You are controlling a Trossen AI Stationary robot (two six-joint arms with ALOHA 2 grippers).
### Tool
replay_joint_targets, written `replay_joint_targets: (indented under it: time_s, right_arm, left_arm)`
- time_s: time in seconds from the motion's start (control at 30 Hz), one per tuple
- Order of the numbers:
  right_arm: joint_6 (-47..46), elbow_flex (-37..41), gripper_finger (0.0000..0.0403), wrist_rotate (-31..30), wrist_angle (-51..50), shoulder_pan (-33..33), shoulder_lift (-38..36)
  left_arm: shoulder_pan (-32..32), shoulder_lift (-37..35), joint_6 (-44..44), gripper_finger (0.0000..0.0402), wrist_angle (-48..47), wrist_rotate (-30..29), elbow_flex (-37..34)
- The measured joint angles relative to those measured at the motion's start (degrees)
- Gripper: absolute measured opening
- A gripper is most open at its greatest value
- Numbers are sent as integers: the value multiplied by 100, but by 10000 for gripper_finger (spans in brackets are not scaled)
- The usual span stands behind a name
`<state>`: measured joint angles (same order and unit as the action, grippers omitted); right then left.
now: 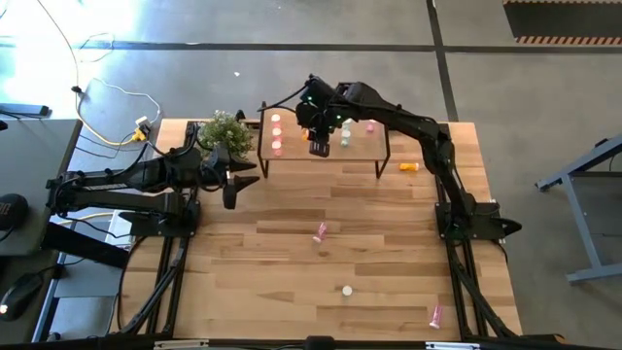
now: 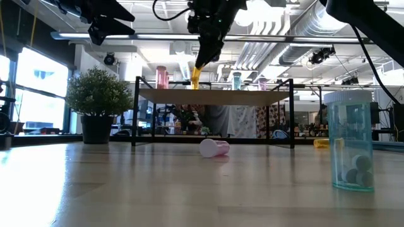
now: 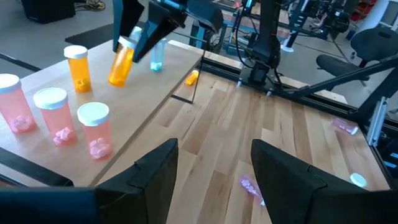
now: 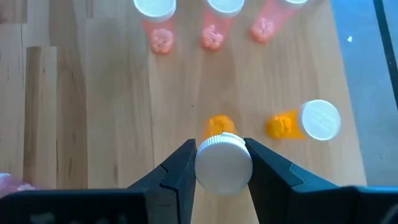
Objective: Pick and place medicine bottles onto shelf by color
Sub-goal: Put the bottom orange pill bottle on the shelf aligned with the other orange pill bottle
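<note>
Looks like an industrial lab or workshop: bare concrete floor [image 1: 292, 24] with loose cables [image 1: 107, 107], exposed ceiling ducts [image 2: 303, 25] and strip lights overhead, a wheeled office chair [image 3: 373, 46], metal rig frames [image 1: 583, 194] beside the plank-topped table [image 1: 292, 262].

Shelf [image 3: 155, 81]: light wood top, black legs. On shelf: four pink bottles [image 3: 94, 129], white caps, pink contents; one orange bottle [image 3: 77, 67], white cap; two pale blue-green bottles right of middle. Above shelf: orange held bottle [image 4: 222, 163], white cap, between dark fingers of right gripper [image 4: 222, 177]. Table [image 1: 292, 262] around shelf: pale plank pattern. On table off shelf: pink fallen bottles [image 1: 320, 231], orange one [image 1: 409, 166]. Plant [image 2: 95, 94] beside shelf: green, black pot. Left gripper [image 3: 214, 171]: black.
</note>
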<state>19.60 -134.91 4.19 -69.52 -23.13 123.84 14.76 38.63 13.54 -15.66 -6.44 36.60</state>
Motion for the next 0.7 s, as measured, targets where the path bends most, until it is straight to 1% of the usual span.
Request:
replay_joint_targets:
  time_s: [0.23, 0.4, 0.7]
  right_arm:
    - [90, 48, 112, 55, 65, 44, 26]
    - [108, 206, 112, -68, 25, 67, 36]
    - [149, 247, 112, -73, 78, 67, 41]
  left_arm:
    - [0, 0, -2, 195, 0, -23, 0]
    - [0, 0, -6, 195, 0, -22, 0]
    - [0, 0, -17, 195, 0, -22, 0]
